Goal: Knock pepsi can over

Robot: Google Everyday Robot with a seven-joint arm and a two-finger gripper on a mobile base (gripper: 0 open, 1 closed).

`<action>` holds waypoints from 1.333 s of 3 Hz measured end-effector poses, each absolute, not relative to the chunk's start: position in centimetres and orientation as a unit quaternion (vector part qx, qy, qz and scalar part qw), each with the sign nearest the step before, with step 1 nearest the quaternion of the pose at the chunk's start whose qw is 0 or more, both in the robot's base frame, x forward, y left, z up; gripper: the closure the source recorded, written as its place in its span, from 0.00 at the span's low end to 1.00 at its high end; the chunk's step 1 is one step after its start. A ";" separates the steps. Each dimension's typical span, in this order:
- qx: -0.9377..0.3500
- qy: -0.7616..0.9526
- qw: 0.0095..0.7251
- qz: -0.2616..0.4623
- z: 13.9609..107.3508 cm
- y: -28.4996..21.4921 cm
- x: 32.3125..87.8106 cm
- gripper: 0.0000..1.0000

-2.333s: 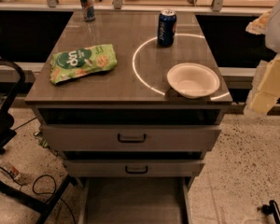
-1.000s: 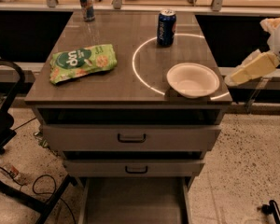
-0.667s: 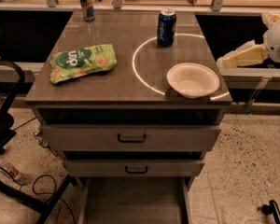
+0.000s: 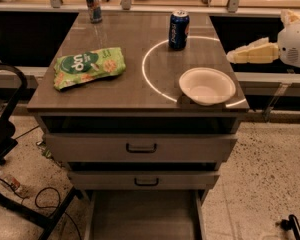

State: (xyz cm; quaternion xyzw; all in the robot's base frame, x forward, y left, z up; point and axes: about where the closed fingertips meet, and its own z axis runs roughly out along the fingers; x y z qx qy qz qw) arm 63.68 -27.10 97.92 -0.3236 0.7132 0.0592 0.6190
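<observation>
Pepsi can (image 4: 179, 30) stood upright toward the back of the tabletop (image 4: 125, 91), right of centre, sitting on the far arc of the white ring (image 4: 145, 74) marked on the surface. Nothing was touching it. My jaws hung off the right edge of the tabletop, out over the gap, pointing left toward the can. They were well apart from it and carried nothing. They were fully parted. My arm (image 4: 295, 45) was behind them at the right frame edge. I judged this side-on placement suited a sweep: coming in level from the right lets me push the can's side and tip it rather than grab it. White bowl (image 4: 207, 86) sat empty near the front right corner, closer to the camera than the can, so a line across the back should pass behind it. The risk was clipping its rim if I came in low. Green snack bag (image 4: 89, 67) lay flat on the left. Taller slim can (image 4: 93, 4) stood at the back left, well clear, not the target. Two drawers (image 4: 140, 148) below were shut, irrelevant here.
</observation>
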 end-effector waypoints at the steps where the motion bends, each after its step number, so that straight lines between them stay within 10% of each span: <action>1: -0.313 0.708 0.629 0.076 98.3 -26.4 64.7 0.00; 4: -0.280 0.682 0.664 0.126 99.8 -22.4 76.3 0.00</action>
